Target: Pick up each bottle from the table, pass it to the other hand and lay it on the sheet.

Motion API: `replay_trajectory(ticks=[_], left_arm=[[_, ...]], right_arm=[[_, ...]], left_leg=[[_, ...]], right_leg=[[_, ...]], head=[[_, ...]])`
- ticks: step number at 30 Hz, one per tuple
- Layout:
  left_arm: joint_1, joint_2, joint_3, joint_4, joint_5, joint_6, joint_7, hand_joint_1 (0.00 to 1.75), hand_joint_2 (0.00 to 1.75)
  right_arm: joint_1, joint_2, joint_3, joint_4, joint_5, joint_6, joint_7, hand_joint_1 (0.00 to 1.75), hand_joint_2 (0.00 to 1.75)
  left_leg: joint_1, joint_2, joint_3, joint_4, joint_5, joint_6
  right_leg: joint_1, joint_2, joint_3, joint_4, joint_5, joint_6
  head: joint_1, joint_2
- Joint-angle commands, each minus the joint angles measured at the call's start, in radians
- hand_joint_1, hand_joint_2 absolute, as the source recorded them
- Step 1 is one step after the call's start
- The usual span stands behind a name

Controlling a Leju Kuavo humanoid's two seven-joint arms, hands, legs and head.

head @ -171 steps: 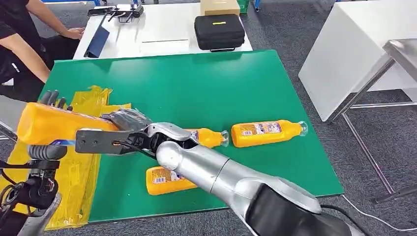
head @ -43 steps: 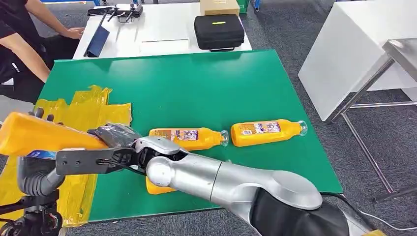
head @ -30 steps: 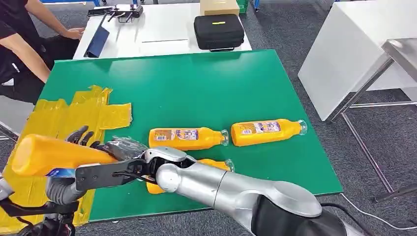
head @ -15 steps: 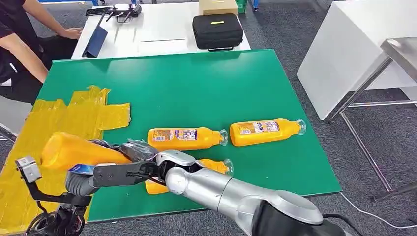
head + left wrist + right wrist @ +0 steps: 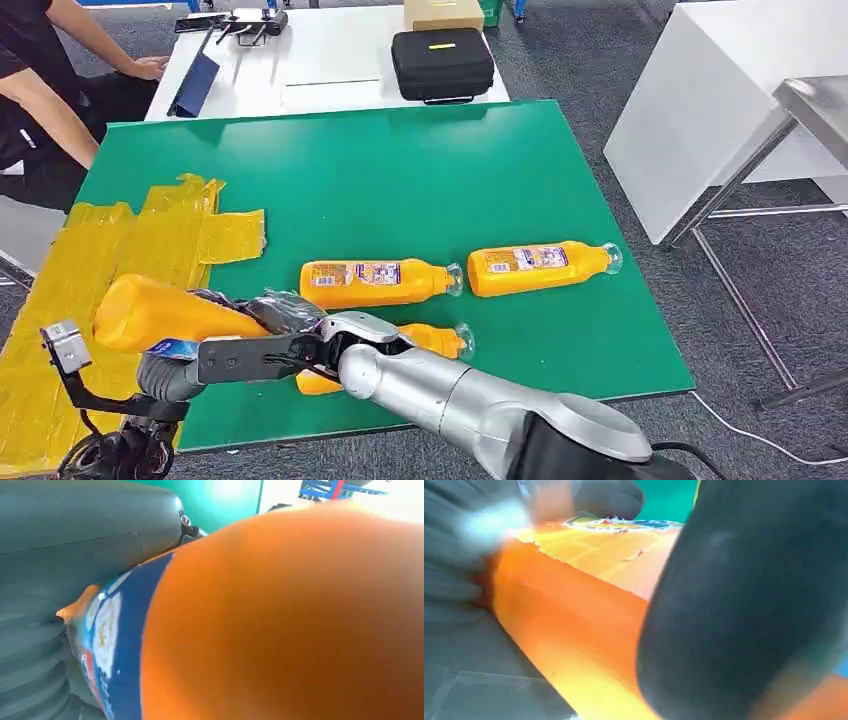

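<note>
above the yellow sheet [image 5: 60, 300] at the green table's [image 5: 420, 170] near-left edge, the left hand [image 5: 165, 372] and right hand [image 5: 285, 312] both grasp one orange bottle [image 5: 160, 312]; three more bottles [image 5: 380, 282] lie on the table further right.

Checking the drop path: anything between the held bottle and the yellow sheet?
Nothing visible. The held bottle hangs over the yellow sheet, gripped by both the left hand and right hand; the sheet around it looks bare.
</note>
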Motion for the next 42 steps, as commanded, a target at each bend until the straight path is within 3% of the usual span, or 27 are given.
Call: replay_trajectory(ticks=[1, 2, 3, 4, 7, 8, 11, 13, 16, 17, 18, 19, 20, 30, 37, 40, 42], left_arm=[[-0.07, -0.05, -0.072, 0.02, -0.001, -0.048, 0.012, 1.75, 1.75], [-0.056, -0.039, -0.061, 0.019, 0.0, -0.055, 0.003, 1.75, 1.75], [-0.037, -0.031, -0.044, 0.015, -0.003, -0.052, -0.012, 1.75, 1.75], [-0.005, -0.014, -0.013, 0.005, -0.005, -0.049, -0.023, 1.75, 1.75], [0.181, 0.048, 0.196, -0.076, -0.038, -0.039, -0.069, 1.75, 1.75], [0.284, 0.055, 0.326, -0.117, -0.064, -0.036, -0.069, 1.75, 1.75], [0.545, 0.067, 0.608, -0.225, -0.077, -0.06, -0.069, 1.75, 1.75], [0.615, 0.049, 0.703, -0.253, -0.069, -0.08, -0.069, 1.75, 1.75], [0.44, -0.001, 0.666, -0.172, -0.068, -0.138, 0.021, 1.75, 1.75], [0.353, -0.009, 0.632, -0.126, -0.07, -0.144, 0.062, 1.75, 1.75], [0.316, -0.011, 0.621, -0.102, -0.062, -0.145, 0.076, 1.75, 1.75], [0.275, -0.002, 0.606, -0.081, -0.052, -0.149, 0.09, 1.75, 1.75], [0.25, 0.004, 0.597, -0.068, -0.043, -0.15, 0.1, 1.75, 1.75], [0.244, 0.019, 0.588, -0.069, -0.027, -0.15, 0.106, 1.75, 1.75], [0.163, -0.007, 0.543, -0.047, -0.015, -0.123, 0.103, 1.75, 1.75], [0.129, -0.032, 0.546, -0.054, -0.19, 0.04, 0.032, 1.75, 1.75], [0.057, -0.024, 0.534, -0.041, -0.462, 0.325, -0.028, 1.75, 1.75]], right_arm=[[0.014, 0.025, 0.06, 0.071, 0.03, -0.01, 0.001, 1.69, 1.75], [0.012, 0.025, 0.05, 0.088, 0.043, -0.027, -0.014, 1.47, 1.75], [0.009, 0.025, 0.031, 0.106, 0.047, -0.04, -0.029, 0.02, 1.75], [-0.001, 0.025, 0.002, 0.134, 0.054, -0.047, -0.045, 0.0, 0.0], [-0.047, -0.002, -0.179, 0.185, 0.062, -0.061, -0.143, 0.0, 0.0], [-0.069, -0.038, -0.262, 0.158, 0.061, -0.055, -0.163, 0.0, 0.0], [0.004, -0.174, -0.409, -0.187, 0.113, -0.023, -0.094, 0.0, 0.0], [0.049, -0.212, -0.502, -0.334, 0.156, -0.03, -0.085, 0.0, 0.0], [0.047, -0.231, -0.593, -0.493, 0.202, 0.033, 0.022, 0.0, 0.0], [0.046, -0.225, -0.618, -0.496, 0.207, 0.044, 0.036, 0.0, 0.0], [0.045, -0.229, -0.622, -0.49, 0.214, 0.048, 0.037, 0.0, 0.0], [0.048, -0.23, -0.634, -0.479, 0.221, 0.045, 0.032, 0.0, 0.0], [0.047, -0.231, -0.64, -0.471, 0.226, 0.042, 0.026, 0.0, 0.0], [0.05, -0.229, -0.65, -0.455, 0.233, 0.041, 0.009, 0.0, 0.0], [0.066, -0.244, -0.679, -0.479, 0.246, 0.04, 0.001, 0.0, 0.0], [0.09, -0.249, -0.699, -0.522, 0.274, 0.04, 0.003, 0.0, 0.0], [0.103, -0.262, -0.711, -0.566, 0.285, 0.041, 0.014, 0.0, 0.0]], left_leg=[[0.0, -0.003, 0.003, -0.001, 0.0, -0.001], [0.0, -0.003, 0.005, -0.001, -0.001, -0.001], [0.001, -0.003, 0.006, -0.001, -0.002, -0.001], [0.001, -0.003, 0.007, -0.001, -0.002, -0.001], [0.001, 0.001, 0.007, -0.001, -0.003, -0.001], [0.0, 0.004, 0.008, 0.0, -0.004, -0.002], [0.001, 0.008, 0.005, 0.002, -0.005, -0.001], [0.001, 0.006, -0.001, 0.002, -0.003, -0.001], [0.002, 0.002, 0.006, 0.003, -0.006, -0.002], [0.001, -0.005, -0.002, 0.001, -0.001, -0.001], [0.001, -0.012, 0.001, 0.001, -0.001, -0.001], [0.001, -0.01, -0.004, 0.001, 0.001, -0.001], [0.0, -0.016, -0.002, 0.002, 0.001, -0.002], [0.0, -0.007, 0.0, -0.001, 0.003, -0.002], [0.001, -0.01, 0.002, -0.001, 0.003, -0.002], [0.001, -0.008, 0.0, -0.001, 0.004, -0.002], [0.001, -0.01, 0.001, 0.0, 0.003, -0.002]], right_leg=[[0.0, -0.004, 0.004, -0.001, -0.001, -0.001], [0.001, -0.004, 0.006, -0.002, -0.002, -0.002], [0.001, -0.004, 0.008, -0.002, -0.003, -0.002], [0.001, -0.004, 0.008, -0.002, -0.003, -0.002], [0.001, 0.0, 0.008, -0.002, -0.002, -0.002], [0.001, 0.002, 0.008, -0.001, -0.002, -0.002], [0.001, 0.006, 0.005, 0.001, -0.002, -0.002], [0.002, 0.006, -0.001, 0.001, -0.001, -0.001], [0.003, 0.001, 0.008, 0.001, -0.005, -0.002], [0.001, -0.004, 0.001, 0.001, -0.002, -0.002], [0.001, -0.012, 0.007, 0.0, -0.005, -0.002], [0.001, -0.01, -0.01, 0.001, -0.003, -0.002], [0.0, -0.017, -0.007, 0.001, -0.005, -0.003], [0.001, -0.005, 0.003, -0.001, 0.003, -0.002], [0.001, -0.009, 0.005, -0.001, 0.001, -0.002], [0.001, -0.008, 0.004, -0.002, 0.003, -0.002], [0.002, -0.01, 0.004, -0.001, 0.001, -0.002]], head=[[0.0, 0.0], [0.0, 0.0], [0.0, 0.0], [0.0, 0.0], [0.0, 0.0], [0.0, 0.0], [0.0, 0.0], [0.0, 0.0], [0.0, 0.0], [0.0, 0.0], [0.0, 0.0], [0.001, 0.0], [0.002, 0.0], [0.0, 0.0], [0.0, 0.0], [0.0, 0.0], [0.0, 0.0]])
